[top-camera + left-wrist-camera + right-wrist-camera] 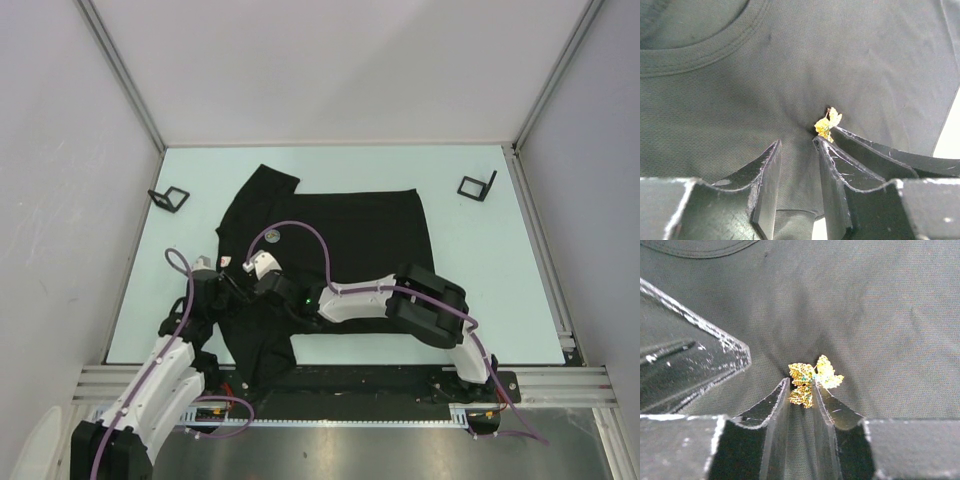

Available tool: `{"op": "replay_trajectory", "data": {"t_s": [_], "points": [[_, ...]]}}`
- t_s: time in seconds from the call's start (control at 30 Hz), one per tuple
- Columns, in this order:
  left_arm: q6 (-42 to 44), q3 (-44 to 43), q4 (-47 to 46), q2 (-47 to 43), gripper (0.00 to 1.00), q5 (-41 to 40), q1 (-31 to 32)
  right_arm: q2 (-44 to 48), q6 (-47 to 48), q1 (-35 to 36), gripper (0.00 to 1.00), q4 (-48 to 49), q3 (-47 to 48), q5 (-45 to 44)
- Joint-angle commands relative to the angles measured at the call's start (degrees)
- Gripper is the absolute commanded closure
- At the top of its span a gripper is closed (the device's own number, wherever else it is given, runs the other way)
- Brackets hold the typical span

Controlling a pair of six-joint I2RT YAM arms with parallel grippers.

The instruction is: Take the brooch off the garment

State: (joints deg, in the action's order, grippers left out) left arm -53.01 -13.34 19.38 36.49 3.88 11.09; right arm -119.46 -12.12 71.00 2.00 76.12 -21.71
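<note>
Right gripper (801,392) pinching brooch (827,375) | left gripper (797,150) agape over garment (790,75)

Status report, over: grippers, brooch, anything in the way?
Right gripper shut on the brooch. Left gripper open, over the T-shirt beside it. Brooch not yet off; fabric puckers there. Nothing blocking.

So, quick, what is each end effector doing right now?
Left end effector: open, fingers apart over the garment.
Right end effector: closed on the gold brooch.
</note>
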Motion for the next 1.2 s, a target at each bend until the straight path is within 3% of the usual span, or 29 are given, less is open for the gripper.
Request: {"op": "replay_trajectory", "data": {"t_s": [0.0, 0.4, 0.5, 0.53, 0.63, 1.17], "points": [[2.04, -2.13, -3.73, 2.18, 0.59, 2.53, -0.54, 0.19, -2.73, -0.78, 0.75, -0.95, 1.14, 1.23], [4.67, -3.44, -9.09, 10.79, 0.61, 8.51, -0.55, 3.27, -4.84, -1.74, 0.90, -1.03, 0.17, 1.59], [5.11, -4.14, -11.37, 13.25, 0.61, 11.14, -0.46, 5.02, -5.54, -1.66, 0.83, -0.86, -0.61, 1.94], [5.11, -4.32, -12.51, 14.39, 0.60, 11.67, -0.54, 5.63, -5.55, -1.66, 0.73, -0.77, -0.88, 2.03], [4.50, -4.32, -14.53, 16.32, 0.60, 13.52, -0.46, 7.92, -5.81, -1.83, 0.59, -1.03, -1.50, 1.94], [2.21, -3.97, -25.35, 25.64, 0.60, 16.86, -0.55, 8.19, -6.43, -4.29, 0.56, 0.72, -3.87, 4.66]]}}
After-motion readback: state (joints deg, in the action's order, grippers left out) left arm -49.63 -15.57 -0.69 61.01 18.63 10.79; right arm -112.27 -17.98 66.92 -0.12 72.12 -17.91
